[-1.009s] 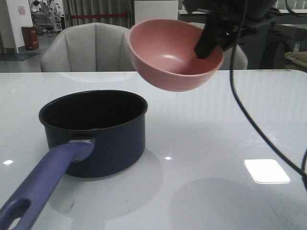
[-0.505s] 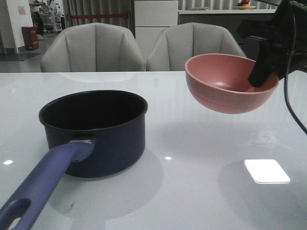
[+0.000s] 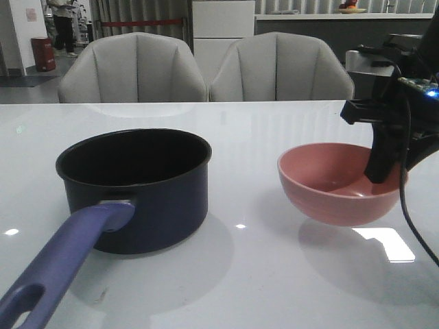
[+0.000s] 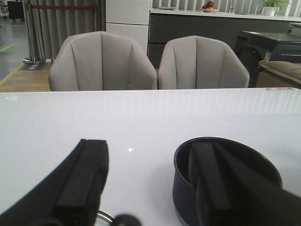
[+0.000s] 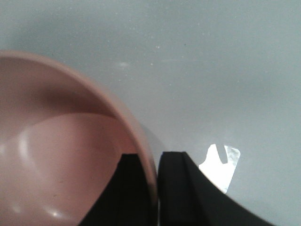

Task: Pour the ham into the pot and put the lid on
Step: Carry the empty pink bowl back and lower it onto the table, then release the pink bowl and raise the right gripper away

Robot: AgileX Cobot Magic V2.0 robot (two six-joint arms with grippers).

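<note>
The dark navy pot (image 3: 134, 185) stands at the left of the white table, its long blue-purple handle (image 3: 62, 267) pointing toward me. Its black inside shows nothing, and the ham is hidden from every view. A pink bowl (image 3: 336, 181) hangs low over the table at the right, its inside bare. My right gripper (image 3: 381, 164) is shut on its right rim, one finger inside and one outside (image 5: 153, 165). My left gripper (image 4: 148, 146) stands open beside the pot (image 4: 225, 179). Only a sliver of the lid's steel rim (image 4: 106, 217) and its dark knob show.
Two grey chairs (image 3: 134, 68) (image 3: 278, 68) stand behind the table's far edge. A black cable (image 3: 411, 226) hangs from the right arm to the right of the bowl. A bright patch of reflected light (image 3: 391, 243) lies under the bowl's right side.
The right gripper carried the pink bowl from high and tipped near the pot, rightward and down to just above the table, now nearly level. The pot has not moved.
</note>
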